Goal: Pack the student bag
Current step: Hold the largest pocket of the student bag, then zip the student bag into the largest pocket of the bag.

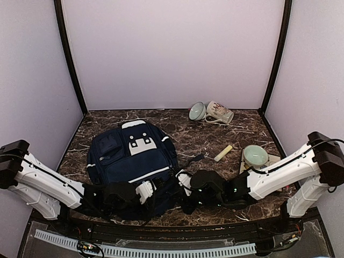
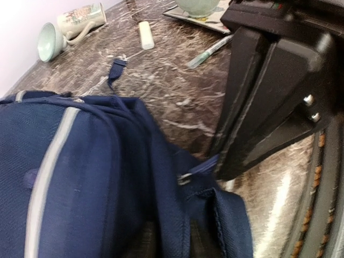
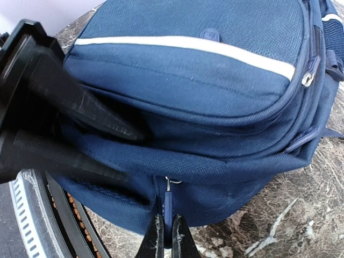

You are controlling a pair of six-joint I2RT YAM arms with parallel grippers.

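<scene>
Right gripper (image 3: 167, 226) is clamped tight on the zip pull (image 3: 168, 201) at the near end of the backpack (image 1: 131, 156). We see the left gripper (image 3: 134, 155) just beside it, fingers partly apart with blue cloth between them; whether it truly grips, we cannot tell. The backpack lies flat on the marble table (image 1: 183, 129), left of centre, white patch up. Out to the right we have a cream stick (image 1: 223, 153) and a green bowl (image 1: 255, 156) on a tray (image 1: 274, 159). By the back wall, a mug (image 1: 219, 112) lies on its side beside a tipped bowl (image 1: 197, 111).
</scene>
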